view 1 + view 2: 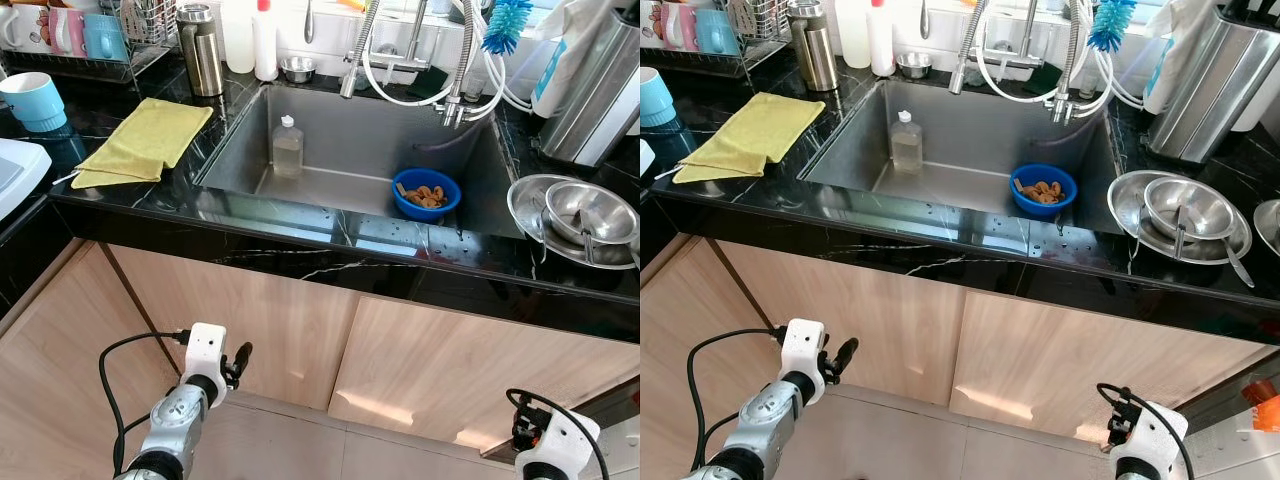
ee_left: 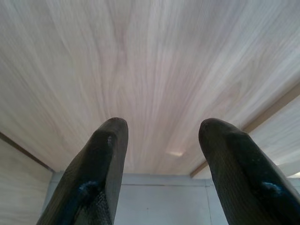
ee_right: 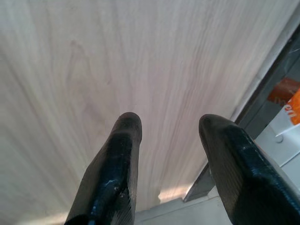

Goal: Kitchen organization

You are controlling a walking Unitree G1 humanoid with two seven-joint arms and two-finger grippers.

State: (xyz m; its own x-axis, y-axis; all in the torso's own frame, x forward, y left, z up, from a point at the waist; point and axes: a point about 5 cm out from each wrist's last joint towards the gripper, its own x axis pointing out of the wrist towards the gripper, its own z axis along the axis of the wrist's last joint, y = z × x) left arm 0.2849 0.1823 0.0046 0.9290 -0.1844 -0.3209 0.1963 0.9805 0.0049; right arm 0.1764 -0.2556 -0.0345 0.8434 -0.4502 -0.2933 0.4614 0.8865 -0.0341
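Trouble from this stance would most likely come from reach and clutter, since both arms hang low in front of the wooden cabinet doors [image 1: 300,330] while everything to be organised sits up on the black marble countertop [image 1: 300,255] and in the steel sink [image 1: 340,130]. The left gripper [image 2: 161,168] points at the cabinet front with its two black fingers spread apart and nothing between them; the right gripper [image 3: 171,168] is likewise parted and empty, aimed at the right-hand door near its edge. In the sink, a clear soap bottle [image 1: 288,146] stands upright at the far left, and a blue bowl [image 1: 427,193] holding brownish scraps rests at the near right. A yellow cloth [image 1: 145,140] lies left of the sink, and stacked steel bowls [image 1: 1180,215] sit to the right, with a utensil handle jutting toward the counter's near edge. Raising either arm could catch the overhanging counter lip, and a careless reach on the right might nudge that handle and tip the stack off. The bowl, gripped at an angle, would probably spill its contents, and the hanging faucet hoses [image 1: 440,85] could snag a wrist.
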